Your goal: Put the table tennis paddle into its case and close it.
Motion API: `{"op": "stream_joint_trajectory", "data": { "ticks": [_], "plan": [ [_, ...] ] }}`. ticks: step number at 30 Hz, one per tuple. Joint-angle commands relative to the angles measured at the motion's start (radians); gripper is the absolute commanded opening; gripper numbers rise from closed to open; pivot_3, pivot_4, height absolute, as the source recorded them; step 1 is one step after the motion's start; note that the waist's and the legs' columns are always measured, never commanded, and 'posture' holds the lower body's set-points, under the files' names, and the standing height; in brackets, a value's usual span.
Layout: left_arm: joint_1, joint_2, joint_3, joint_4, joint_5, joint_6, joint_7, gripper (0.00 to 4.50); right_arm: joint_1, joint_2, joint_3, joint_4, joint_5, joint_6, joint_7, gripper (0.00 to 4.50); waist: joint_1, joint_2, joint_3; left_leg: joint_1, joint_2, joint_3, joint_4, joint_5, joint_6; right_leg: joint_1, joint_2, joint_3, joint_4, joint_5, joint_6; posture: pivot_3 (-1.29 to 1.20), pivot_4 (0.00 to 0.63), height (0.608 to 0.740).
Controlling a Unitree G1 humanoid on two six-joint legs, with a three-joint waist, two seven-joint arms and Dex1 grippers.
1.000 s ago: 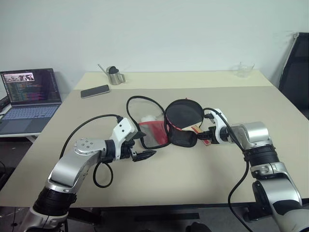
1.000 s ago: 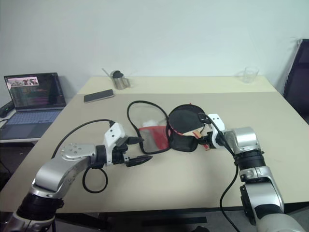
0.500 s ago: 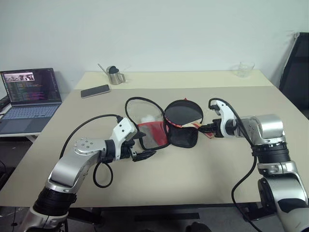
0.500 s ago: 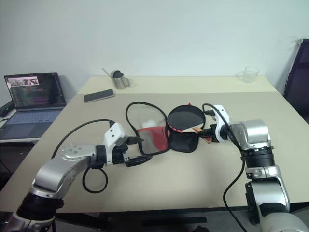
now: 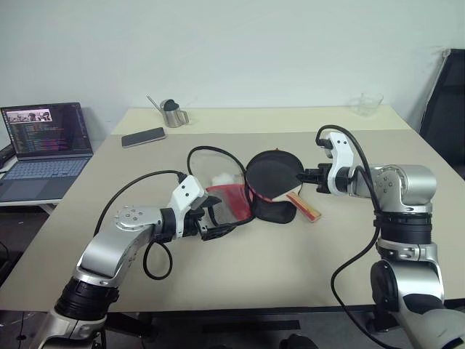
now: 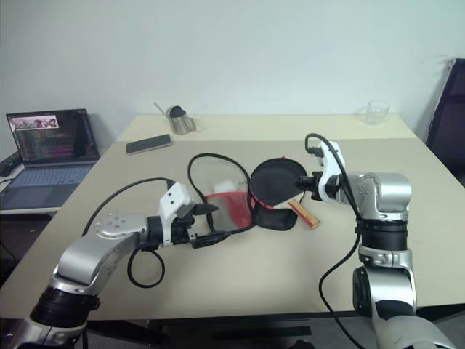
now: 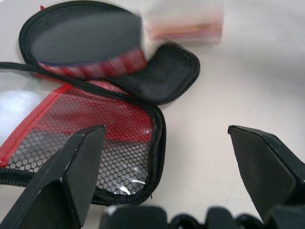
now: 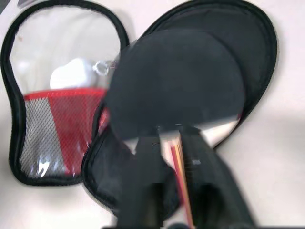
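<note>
Right fingers (image 8: 174, 157) hover above the paddle (image 8: 176, 86) on the open case (image 5: 247, 200) (left fingers (image 7: 81, 167) spread wide beside it).

Office: laptop (image 5: 45, 139), office chair (image 5: 447, 102)

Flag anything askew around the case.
The table tennis paddle sits tilted over the open case. Its handle pokes out past the zipper rim toward the table, and the right gripper hovers clear of it. Nothing looks spilled or damaged.
</note>
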Motion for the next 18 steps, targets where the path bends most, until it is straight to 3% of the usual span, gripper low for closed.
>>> {"op": "stream_joint_trajectory", "data": {
  "ticks": [1,4,7,18],
  "plan": [
    [-0.021,-0.004,0.006,-0.009,-0.001,-0.018,-0.011,4.5,-0.007,-0.005,0.002,-0.071,0.024,0.011,-0.006,0.04,0.0,0.0,0.0,0.0,0.0,0.0,0.0,0.0,0.0,0.0,0.0,0.0,0.0,0.0,0.0,0.0,0.15,0.74],
    [-0.022,-0.005,0.004,-0.005,0.001,-0.02,-0.014,4.5,0.015,-0.017,0.026,-0.064,0.021,-0.001,0.0,0.04,0.0,0.0,0.0,0.0,0.0,0.0,0.0,0.0,0.0,0.0,0.0,0.0,0.0,0.0,0.0,0.0,0.15,0.74],
    [-0.024,-0.007,0.003,-0.003,0.003,-0.02,-0.018,4.5,0.012,-0.013,0.024,-0.02,0.007,-0.003,-0.019,0.63,0.0,0.0,0.0,0.0,0.0,0.0,0.0,0.0,0.0,0.0,0.0,0.0,0.0,0.0,0.0,0.0,0.15,0.74],
    [-0.019,-0.019,0.006,-0.017,0.005,-0.009,-0.01,4.5,0.021,0.012,0.109,0.162,-0.013,-0.088,-0.015,4.45,-0.001,0.0,0.0,0.0,0.0,0.0,0.0,0.0,0.0,0.0,0.0,0.0,0.0,0.0,0.0,0.0,0.15,0.74]
  ]
}}
